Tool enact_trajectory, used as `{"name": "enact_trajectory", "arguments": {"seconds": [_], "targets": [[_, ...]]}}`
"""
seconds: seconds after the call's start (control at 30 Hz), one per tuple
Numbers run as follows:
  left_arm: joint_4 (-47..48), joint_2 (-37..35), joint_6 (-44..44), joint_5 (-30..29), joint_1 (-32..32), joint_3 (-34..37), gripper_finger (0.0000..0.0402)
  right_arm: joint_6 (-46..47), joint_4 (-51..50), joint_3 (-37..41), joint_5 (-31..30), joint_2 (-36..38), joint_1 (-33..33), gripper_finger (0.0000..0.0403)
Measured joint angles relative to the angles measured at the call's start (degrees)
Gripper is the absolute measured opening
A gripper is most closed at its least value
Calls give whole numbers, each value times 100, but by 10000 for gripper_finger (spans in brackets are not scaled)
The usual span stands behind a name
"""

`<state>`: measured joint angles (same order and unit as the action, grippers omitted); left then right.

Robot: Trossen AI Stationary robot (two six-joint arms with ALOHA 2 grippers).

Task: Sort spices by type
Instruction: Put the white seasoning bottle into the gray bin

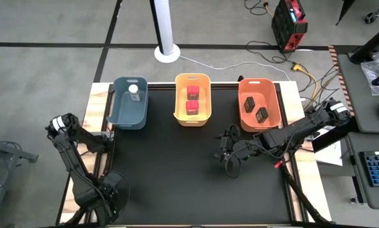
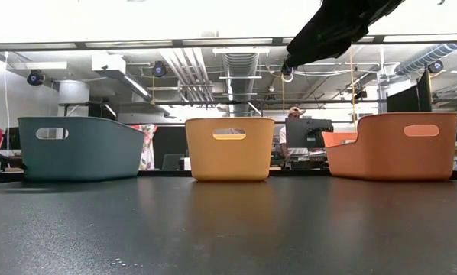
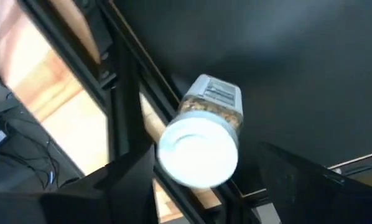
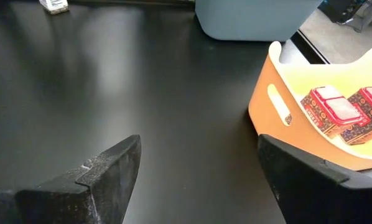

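A spice jar with a white round lid [image 3: 198, 155] stands near the table's left edge, and its lower part shows far off in the right wrist view [image 4: 54, 5]. My left gripper [image 1: 108, 135] is above it, open, with one finger on each side of the lid and not touching it. In the high view the gripper hides this jar. Another white-lidded jar [image 1: 134, 90] lies in the blue bin [image 1: 123, 114]. Two red-lidded jars [image 1: 192, 99] are in the yellow bin [image 1: 180, 107]. Two dark jars [image 1: 256, 109] are in the orange bin [image 1: 243, 101]. My right gripper [image 1: 227, 154] is open and empty above the black mat.
The three bins stand in a row along the table's far edge. The bare wooden strip and metal frame of the table's left edge [image 3: 80, 106] lie right beside the standing jar. The black mat [image 1: 177, 171] stretches between the two arms.
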<state>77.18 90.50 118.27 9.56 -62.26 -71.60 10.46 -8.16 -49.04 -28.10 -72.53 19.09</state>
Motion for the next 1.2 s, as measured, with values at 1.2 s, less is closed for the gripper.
{"name": "enact_trajectory", "arguments": {"seconds": [1.2], "targets": [[-1044,15,-855,-1671,162,-276,187,-4,-7,57,0,0,2,307]]}}
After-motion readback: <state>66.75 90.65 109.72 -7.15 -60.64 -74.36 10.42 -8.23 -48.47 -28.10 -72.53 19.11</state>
